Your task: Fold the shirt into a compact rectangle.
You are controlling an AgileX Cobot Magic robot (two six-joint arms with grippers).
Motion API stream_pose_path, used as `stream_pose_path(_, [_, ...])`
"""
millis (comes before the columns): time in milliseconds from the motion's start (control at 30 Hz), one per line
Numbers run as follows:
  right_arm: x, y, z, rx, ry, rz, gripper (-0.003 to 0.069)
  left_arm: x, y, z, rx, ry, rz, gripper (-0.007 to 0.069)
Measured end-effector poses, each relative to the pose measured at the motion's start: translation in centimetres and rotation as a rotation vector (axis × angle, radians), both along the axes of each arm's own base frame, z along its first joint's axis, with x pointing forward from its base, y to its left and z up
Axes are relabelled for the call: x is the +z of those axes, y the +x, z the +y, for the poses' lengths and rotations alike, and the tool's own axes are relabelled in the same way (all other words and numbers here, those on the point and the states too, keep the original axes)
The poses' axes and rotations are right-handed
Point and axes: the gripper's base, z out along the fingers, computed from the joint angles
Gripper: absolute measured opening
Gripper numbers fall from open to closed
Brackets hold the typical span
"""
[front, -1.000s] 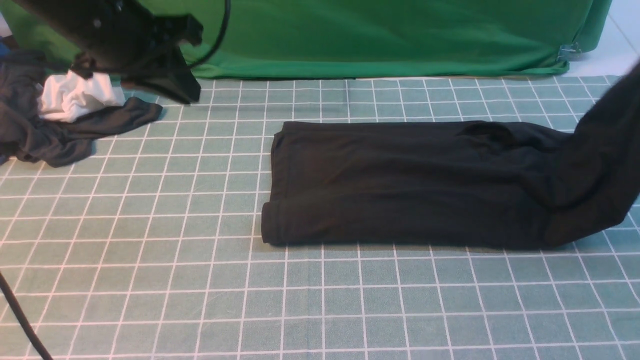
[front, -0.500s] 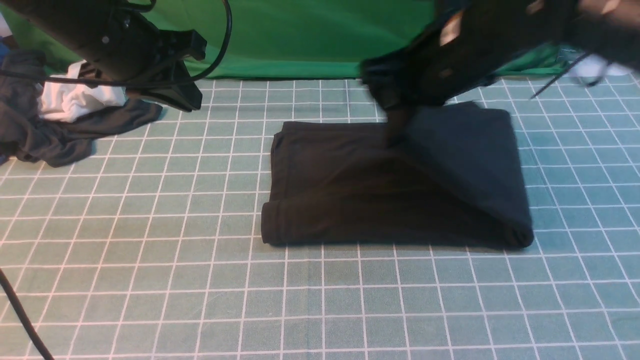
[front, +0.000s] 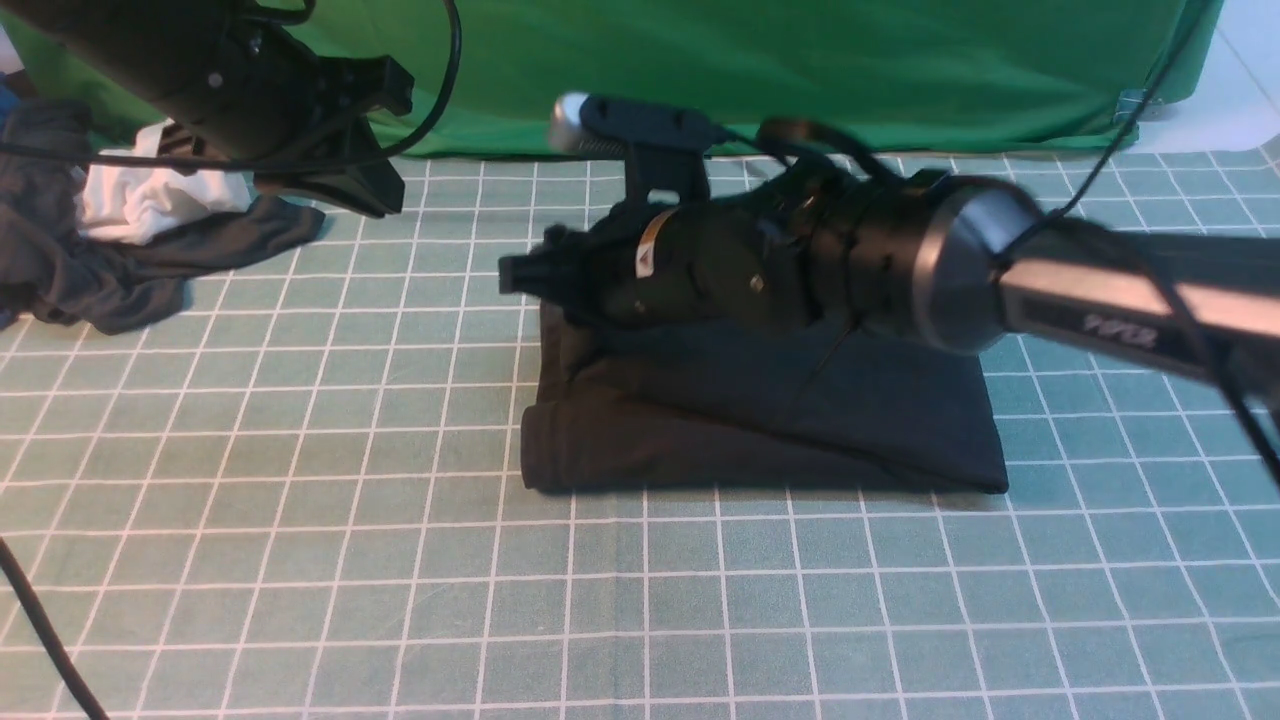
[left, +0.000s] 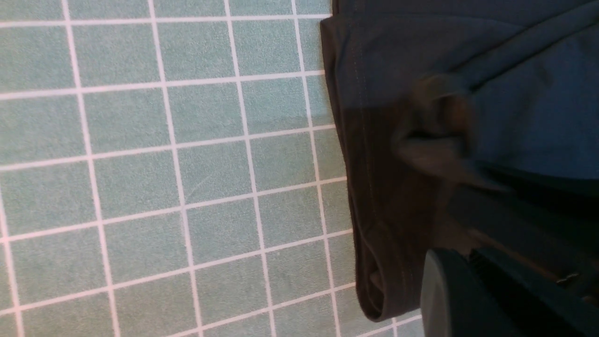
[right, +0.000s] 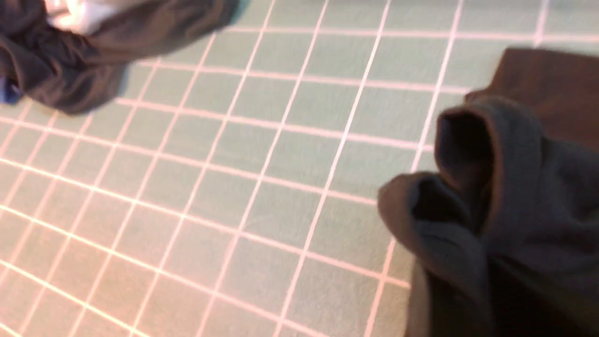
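1 second ago the shirt (front: 760, 420) lay as a long strip, now it sits doubled under the right gripper (front: 515, 272), which reached across from the right, jaws hidden, grip unclear, while the left gripper (front: 345, 185), clamped empty, hovers beyond by the grey garment (front: 120, 270).

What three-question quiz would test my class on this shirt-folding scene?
1. True or false: the shirt lies spread out flat, unfolded.
2. Multiple choice: the right arm is A) out of view, B) stretched across the shirt, C) resting on the white cloth.
3. Fill in: the white cloth lies on the robot's ____ side.

Key: 1 false, it is folded over; 2 B; 3 left.
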Motion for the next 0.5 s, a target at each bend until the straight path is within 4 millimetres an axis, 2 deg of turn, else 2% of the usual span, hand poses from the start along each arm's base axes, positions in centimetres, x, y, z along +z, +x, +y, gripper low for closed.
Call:
stream_pose_path(67, [-0.5,0.0,0.1,0.002,-0.005,0.005,0.0305,0.0,0.0,-0.1,0.003,-0.015,0.002,0.0014])
stream_pose_path(100, [-0.5,0.0,0.1,0.002,-0.004,0.004,0.0328,0.0,0.0,-0.1,0.003,-0.015,0.002,0.0014])
stream_pose_path(167, [0.0,-0.1,0.1,0.005,-0.002,-0.003,0.0459,0.1,0.0,-0.1,0.003,-0.021,0.003,0.0014])
stream_pose_path(267, [2.1,-0.4,-0.6,0.035,-0.028,-0.033,0.051,0.1,0.0,-0.1,0.007,-0.021,-0.001,0.0014])
stream_pose_path(300, [2.1,-0.4,-0.7,0.037,-0.034,-0.033,0.051,0.1,0.0,-0.1,0.007,-0.021,-0.001,0.0014])
stream_pose_path(367, [5.0,-0.7,-2.1,0.074,-0.074,-0.076,0.046,0.1,0.0,-0.1,0.008,-0.019,-0.003,0.0014])
stream_pose_path(500, [10.4,-1.7,-6.5,0.138,-0.204,-0.105,0.0242,0.1,0.1,-0.1,0.011,-0.019,-0.009,0.0014])
